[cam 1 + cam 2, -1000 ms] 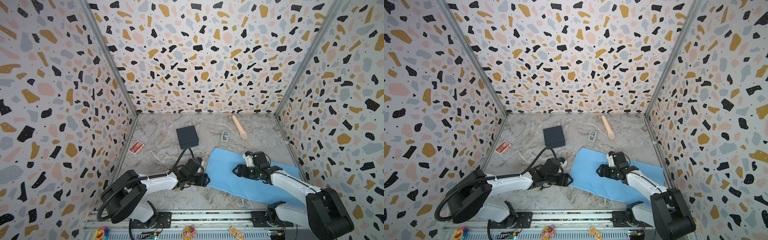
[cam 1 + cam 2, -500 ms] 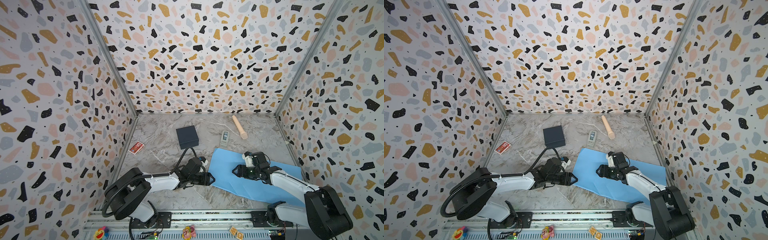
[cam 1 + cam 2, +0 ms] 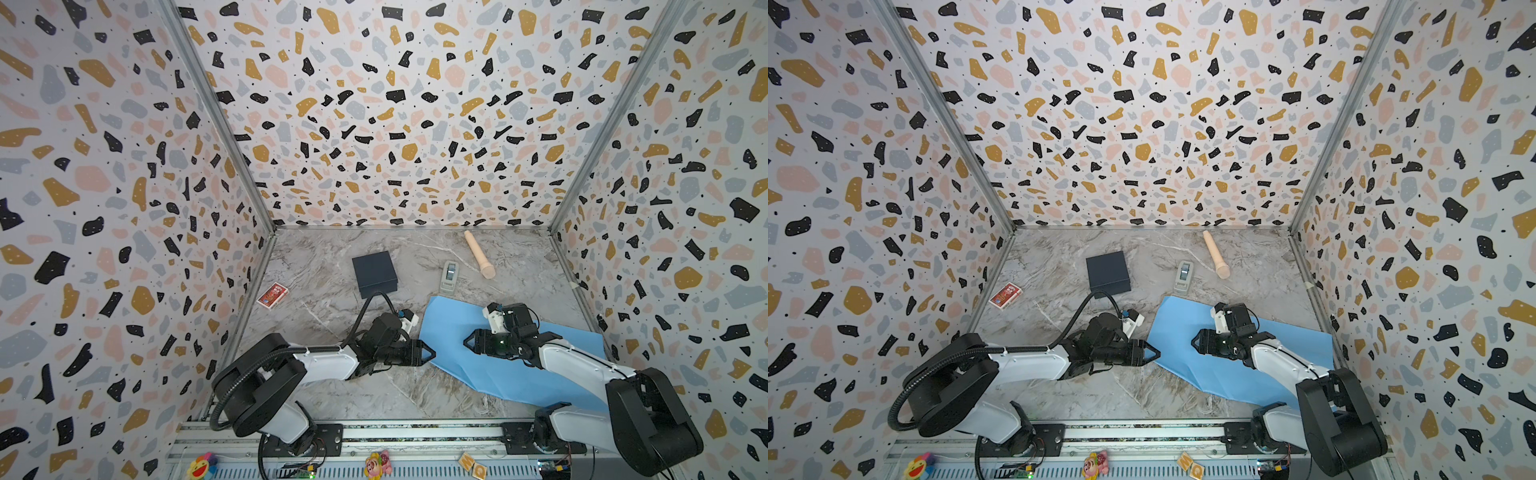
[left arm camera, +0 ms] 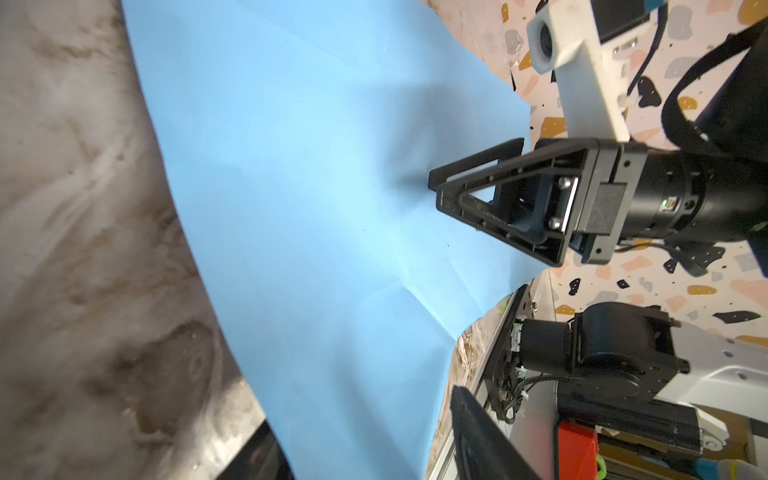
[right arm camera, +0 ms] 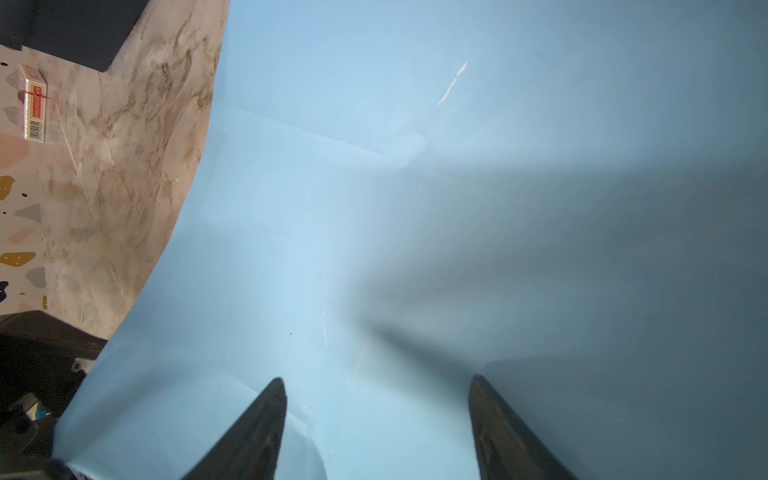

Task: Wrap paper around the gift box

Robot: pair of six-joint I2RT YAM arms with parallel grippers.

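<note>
The tabletop (image 3: 332, 316) carries the paper (image 3: 469, 378) flat on its right side, with the box (image 3: 374, 272) well apart behind it (bare). The right hand (image 3: 466, 343) stands open over the paper. The left hand (image 3: 430, 355), also open, straddles the paper's left edge.

Three walls (image 3: 395, 104) close in the scene in both top views, white with terrazzo flecks of black, ochre, pink and grey. Grey metal posts (image 3: 222, 120) run down the two back corners. The bench (image 3: 316, 257), in the lower middle, has a grey-brown marble pattern with pale veins. Along the bottom edge lies a metal rail (image 3: 415, 434) with small bright figures (image 3: 376, 463) on it. The light is soft and even, with only faint shadows.
</note>
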